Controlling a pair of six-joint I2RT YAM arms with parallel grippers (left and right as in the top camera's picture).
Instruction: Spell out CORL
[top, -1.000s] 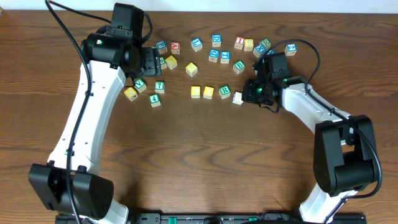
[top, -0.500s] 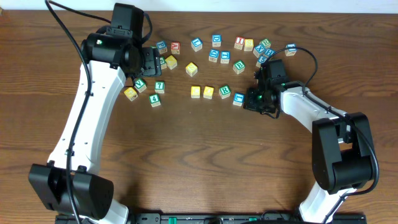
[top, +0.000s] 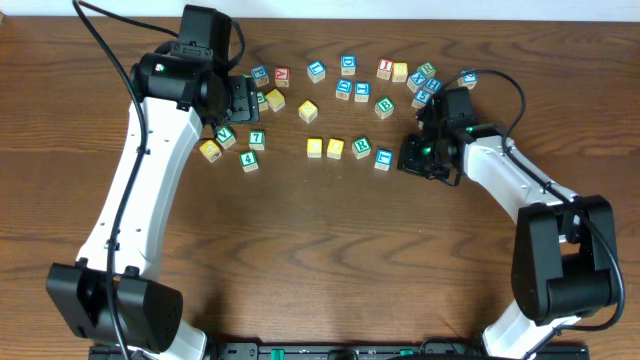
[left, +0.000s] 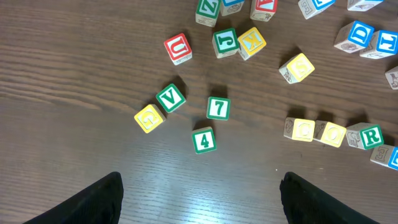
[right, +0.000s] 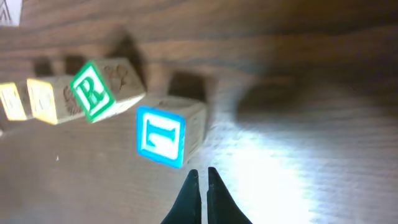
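Four cubes stand in a row on the table: a pale yellow C cube, a pale yellow O cube, a green R cube and a blue L cube. The L cube sits slightly nearer than the others and at an angle. My right gripper is shut and holds nothing. Its tips sit just right of the L cube, a small gap away. My left gripper hangs open high above the letter cubes at the left, holding nothing.
Several loose letter cubes lie scattered along the far side, including a green B cube. Near the left arm are the 7 cube, the 4 cube, a green V cube and a red U cube.
The L cube has turned its blue face upward at the end of the row. My shut right gripper has drawn back a little to the right. The left arm has not moved.
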